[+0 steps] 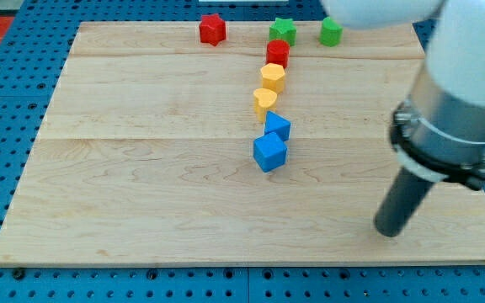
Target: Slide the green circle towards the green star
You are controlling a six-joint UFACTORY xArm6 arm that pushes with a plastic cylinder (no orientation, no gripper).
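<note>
My tip (387,231) is resting on the wooden surface (141,194) in the lower right of the frame, well apart from every block. No pincer is fitted, so no released or clenched state is applying here; the rod is carrying nothing. The green circle (331,32) is sitting at the top edge, right of centre, and the green star (282,30) is sitting near it to the left, with a clear gap between them. A red cylinder (277,53) is standing just below the star, heading a column that is running down through two yellow blocks (272,77) (264,102) to a blue triangle and a blue cube. A red star (212,29) is lying further left along the top edge. For a clean push, the tip is best brought up the right side of the surface, clear of the column, and placed just right of the circle at its mid-height. The stroke is then running straight leftward; contact off centre is likely sending the circle off the top edge or down into the red cylinder.
</note>
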